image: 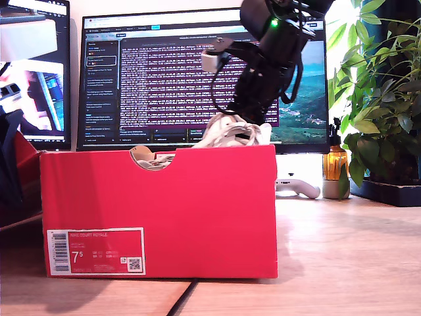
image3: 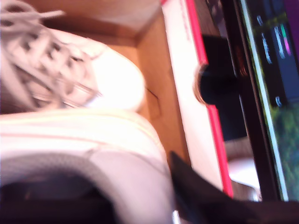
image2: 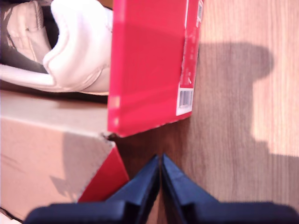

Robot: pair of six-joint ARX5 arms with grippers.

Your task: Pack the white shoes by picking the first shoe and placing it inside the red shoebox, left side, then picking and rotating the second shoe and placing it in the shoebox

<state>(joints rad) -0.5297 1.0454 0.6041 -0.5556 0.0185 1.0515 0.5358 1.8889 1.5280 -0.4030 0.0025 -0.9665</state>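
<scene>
The red shoebox (image: 158, 210) stands open on the wooden table, label side toward the exterior view. Above its back rim, my second gripper (image: 245, 125) is shut on a white shoe (image: 230, 130), which pokes up over the box's edge. In the second wrist view that shoe (image3: 93, 154) fills the foreground beside one dark finger (image3: 196, 191). Another white shoe (image3: 70, 74) lies laced inside the box (image3: 213, 121). My first gripper (image2: 160, 161) is shut on nothing, hovering over the table by a corner of the box (image2: 145, 65). A shoe's heel (image2: 77, 51) shows inside.
Two monitors stand behind the box. A white game controller (image: 297, 187), an amber bottle (image: 334, 164) and a leafy plant (image: 381, 99) sit at the exterior view's right. Bare wooden table (image: 342, 263) lies in front of them. A red flap (image2: 105, 179) is near my first gripper.
</scene>
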